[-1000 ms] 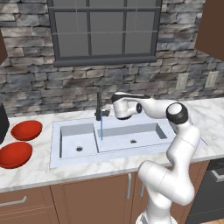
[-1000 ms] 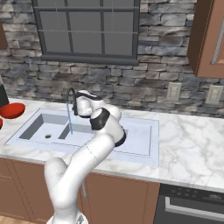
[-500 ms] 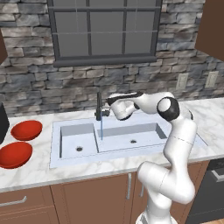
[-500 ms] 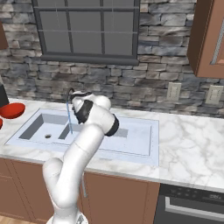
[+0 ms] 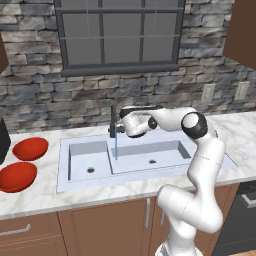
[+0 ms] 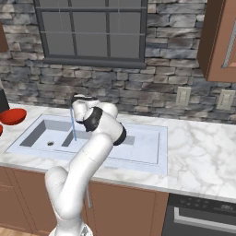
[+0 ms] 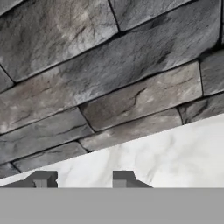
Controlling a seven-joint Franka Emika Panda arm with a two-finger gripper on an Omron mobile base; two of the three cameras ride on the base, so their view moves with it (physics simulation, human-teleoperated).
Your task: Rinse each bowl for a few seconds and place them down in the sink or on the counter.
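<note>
Water running – a thin blue stream (image 5: 116, 146) from the dark faucet (image 5: 113, 121) into the sink (image 5: 145, 165), near the divider. Both red bowls (image 5: 30, 148) sit on the bench (image 5: 40, 192) left of the sink, well apart from the fingers (image 7: 80, 178), which stand apart on nothing by the faucet, facing the stone wall (image 7: 109, 65). Next, probably: swing left, come down over the nearer bowl (image 5: 16, 176) rim – pinch the edge squarely, lift level, carry under the stream.

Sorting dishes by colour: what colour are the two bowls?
Glossy red bowls, clearest in the left base view.
</note>
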